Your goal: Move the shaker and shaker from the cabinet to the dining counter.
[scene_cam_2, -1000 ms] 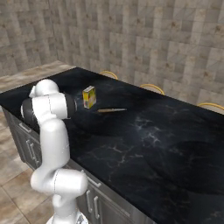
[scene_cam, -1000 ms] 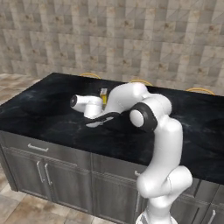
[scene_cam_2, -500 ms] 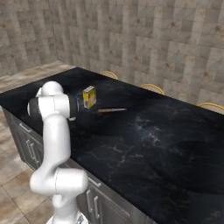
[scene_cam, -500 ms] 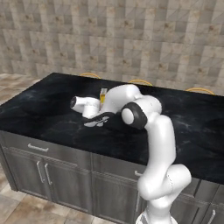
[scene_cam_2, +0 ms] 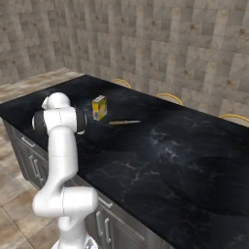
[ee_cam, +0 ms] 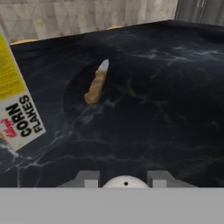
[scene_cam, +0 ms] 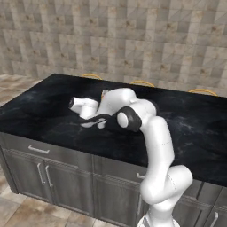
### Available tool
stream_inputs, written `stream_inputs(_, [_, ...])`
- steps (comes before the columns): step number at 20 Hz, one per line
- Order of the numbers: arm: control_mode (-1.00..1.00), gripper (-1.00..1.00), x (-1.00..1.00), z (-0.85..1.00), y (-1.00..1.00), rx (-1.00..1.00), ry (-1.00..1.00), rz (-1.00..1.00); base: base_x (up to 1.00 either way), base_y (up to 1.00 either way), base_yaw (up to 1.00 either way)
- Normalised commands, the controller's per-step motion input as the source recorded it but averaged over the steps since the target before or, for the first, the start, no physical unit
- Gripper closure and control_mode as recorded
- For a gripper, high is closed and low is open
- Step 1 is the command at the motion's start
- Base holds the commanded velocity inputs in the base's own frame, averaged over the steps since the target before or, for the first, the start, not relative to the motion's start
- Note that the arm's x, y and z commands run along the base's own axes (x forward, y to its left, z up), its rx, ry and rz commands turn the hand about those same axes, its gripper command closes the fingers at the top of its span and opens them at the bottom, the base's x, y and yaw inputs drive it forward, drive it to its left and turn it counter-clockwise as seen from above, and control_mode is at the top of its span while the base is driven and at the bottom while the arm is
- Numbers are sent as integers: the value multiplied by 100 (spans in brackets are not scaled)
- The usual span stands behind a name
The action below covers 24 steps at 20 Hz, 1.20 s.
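The arm folds low over the black marble tabletop [scene_cam: 195, 119], its hand held close to the surface at centre-left of the left base view. In the hand view the pincer [ee_cam: 125, 180] sits at the bottom edge, and between its two grey fingertips [ee_cam: 89, 178] a small white rounded top shows, which looks like the white shaker [ee_cam: 125, 182], though so little of it is visible that this is a fair guess. The pincer is clenched, apparently grasping that shaker. Ahead of it, in the upper middle of the hand view, lies a wooden-handled knife [ee_cam: 96, 84], well apart; a yellow corn flakes carton [ee_cam: 15, 100] stands at the left edge. In the right base view the carton [scene_cam_2: 99, 107] and knife [scene_cam_2: 124, 122] sit left of centre, near each other.

The step in hand seems to be setting the shaker down on the dining counter. The next move calls for lowering it until it stands upright on bare marble, clear of carton and knife, then releasing and lifting straight away.
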Motion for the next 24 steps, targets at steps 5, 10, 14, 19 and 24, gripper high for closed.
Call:
stream_inputs(5, [-100, 100, 3, -41, 0, 0, -4, -5, 0, 0, 0])
stream_inputs(10, [-100, -100, -7, -31, 0, 0, -8, -4, 0, 0, 0])
stream_inputs(14, [-100, -100, -40, -4, -1, 0, -14, -3, 0, 0, 0])
stream_inputs(19, [-100, -100, -51, 0, -5, 0, -16, -1, 0, 0, 0])
stream_inputs(24, [-100, -100, -47, 24, -3, 0, -14, -1, 0, 0, 0])
